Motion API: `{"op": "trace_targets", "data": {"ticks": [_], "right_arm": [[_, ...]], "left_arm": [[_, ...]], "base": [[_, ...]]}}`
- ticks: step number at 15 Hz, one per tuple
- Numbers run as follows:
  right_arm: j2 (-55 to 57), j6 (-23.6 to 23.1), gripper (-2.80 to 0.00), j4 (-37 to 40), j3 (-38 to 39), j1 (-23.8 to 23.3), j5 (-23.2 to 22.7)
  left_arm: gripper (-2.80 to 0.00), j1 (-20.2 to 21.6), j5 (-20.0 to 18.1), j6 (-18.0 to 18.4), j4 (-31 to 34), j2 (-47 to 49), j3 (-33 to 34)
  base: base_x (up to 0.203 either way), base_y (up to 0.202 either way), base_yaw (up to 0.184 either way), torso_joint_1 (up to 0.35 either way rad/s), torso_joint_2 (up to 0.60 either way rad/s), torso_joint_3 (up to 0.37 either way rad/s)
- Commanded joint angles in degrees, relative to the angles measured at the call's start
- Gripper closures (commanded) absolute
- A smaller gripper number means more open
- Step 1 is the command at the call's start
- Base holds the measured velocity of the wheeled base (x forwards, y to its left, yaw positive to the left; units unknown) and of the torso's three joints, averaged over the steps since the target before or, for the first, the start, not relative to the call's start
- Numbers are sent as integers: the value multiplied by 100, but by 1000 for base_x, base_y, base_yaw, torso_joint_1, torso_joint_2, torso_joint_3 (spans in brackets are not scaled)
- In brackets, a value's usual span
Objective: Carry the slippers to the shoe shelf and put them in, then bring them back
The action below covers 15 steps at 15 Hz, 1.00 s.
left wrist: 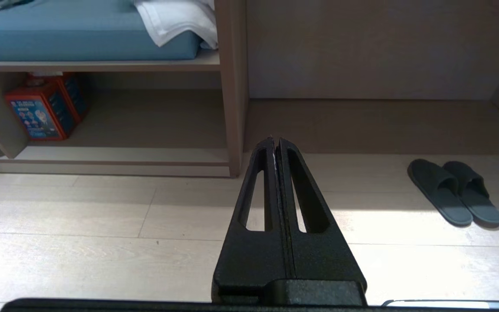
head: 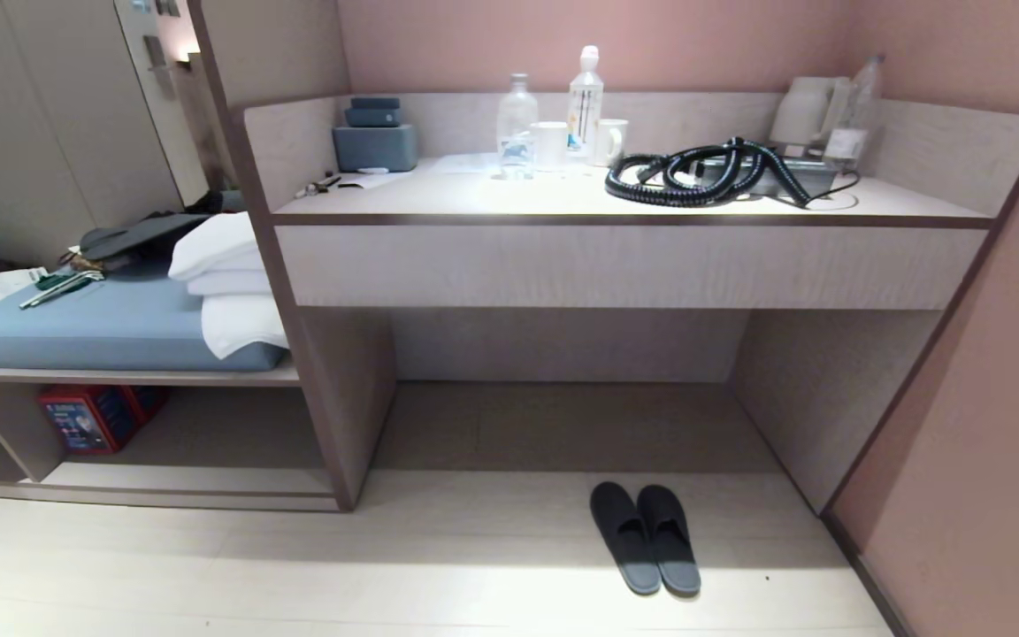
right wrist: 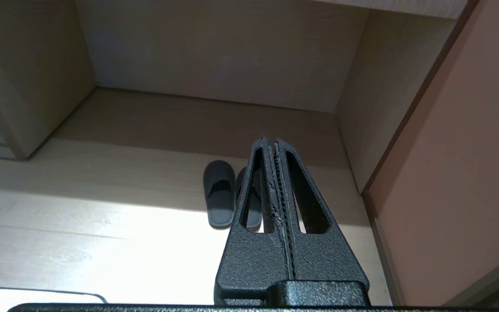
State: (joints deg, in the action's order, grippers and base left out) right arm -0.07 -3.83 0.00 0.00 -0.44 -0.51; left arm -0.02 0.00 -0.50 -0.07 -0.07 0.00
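Slippers sat paired on the floor, just in front of the desk recess, right of centre; shoe shelf far left held none. Left gripper and right gripper both had fingers pressed together, empty. Nothing picked up yet, so the whole carry looked left to do.

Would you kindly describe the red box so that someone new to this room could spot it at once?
Start at the bench with the blue cushion, left of the long desk. In the open cubby beneath it, towards its left end, stands the red box. It has a blue printed front and a second red box right behind it in that cubby.
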Motion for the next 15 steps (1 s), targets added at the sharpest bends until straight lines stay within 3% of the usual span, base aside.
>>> {"op": "trace_targets", "data": {"ticks": [1, 10, 15], "right_arm": [[7, -4, 0, 0, 0, 0, -2], [7, 58, 0, 0, 0, 0, -1], [7, 58, 0, 0, 0, 0, 7]], "left_arm": [[0, -1, 0, 6, -1, 7, 0], [0, 0, 0, -3, -1, 0, 0], [0, -3, 0, -3, -1, 7, 0]], "base": [[0, 0, 0, 4, 3, 133], [0, 0, 0, 0, 1, 16], [1, 150, -7, 0, 4, 3]]}}
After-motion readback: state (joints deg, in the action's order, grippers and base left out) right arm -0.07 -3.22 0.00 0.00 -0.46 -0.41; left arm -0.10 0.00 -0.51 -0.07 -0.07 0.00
